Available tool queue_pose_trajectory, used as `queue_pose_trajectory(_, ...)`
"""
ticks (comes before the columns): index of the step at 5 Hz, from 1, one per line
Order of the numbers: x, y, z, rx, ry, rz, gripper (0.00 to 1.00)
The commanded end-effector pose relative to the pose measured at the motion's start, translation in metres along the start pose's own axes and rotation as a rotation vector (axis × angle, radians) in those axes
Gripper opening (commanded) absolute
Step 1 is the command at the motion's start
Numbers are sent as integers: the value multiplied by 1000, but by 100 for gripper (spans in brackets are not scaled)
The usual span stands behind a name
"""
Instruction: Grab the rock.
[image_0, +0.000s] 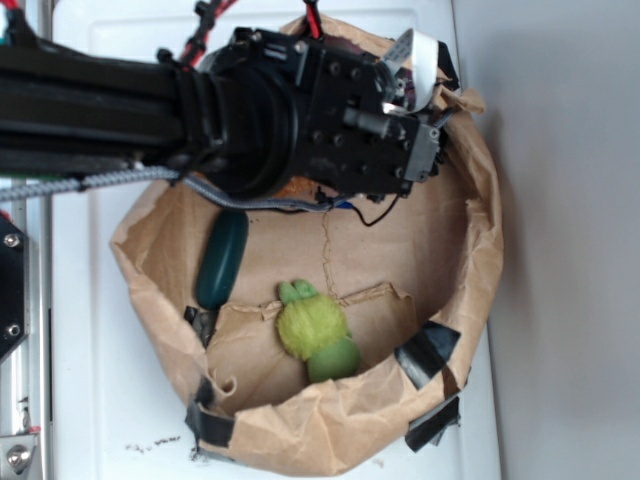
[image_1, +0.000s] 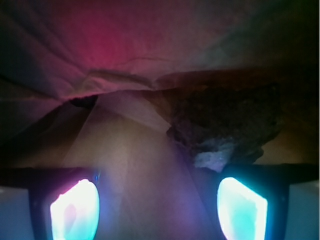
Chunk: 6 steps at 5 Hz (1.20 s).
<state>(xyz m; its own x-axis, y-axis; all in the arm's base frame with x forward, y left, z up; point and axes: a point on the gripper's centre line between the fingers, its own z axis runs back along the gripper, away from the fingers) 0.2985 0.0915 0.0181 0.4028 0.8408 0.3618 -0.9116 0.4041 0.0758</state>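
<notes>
Rock (image_1: 225, 125) just ahead of jaws, offset toward right finger (image_1: 242, 210); jaws apart, nothing held; long axis crosswise.

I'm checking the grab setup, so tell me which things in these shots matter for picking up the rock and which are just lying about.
Belong to the job:
- rock, close ahead of the camera, toward the right pad
- gripper, jaws apart, nothing between them

Just lying about:
- green plush toy
- dark green oblong
- brown paper bag holding everything
</notes>
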Motion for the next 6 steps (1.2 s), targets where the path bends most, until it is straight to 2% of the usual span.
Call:
queue_pose_trajectory(1, -27, 65, 74, -68, 86, 64, 100)
queue_pose_trajectory(2, -21, 73, 71, -44, 43, 108, 100)
queue_pose_trajectory(3, -5, 61, 52, -9, 14, 115, 100)
queue_pose_trajectory(4, 18, 39, 41, 25, 3, 167, 100)
queue_pose_trajectory(6, 48, 17, 25, 58, -10, 212, 100)
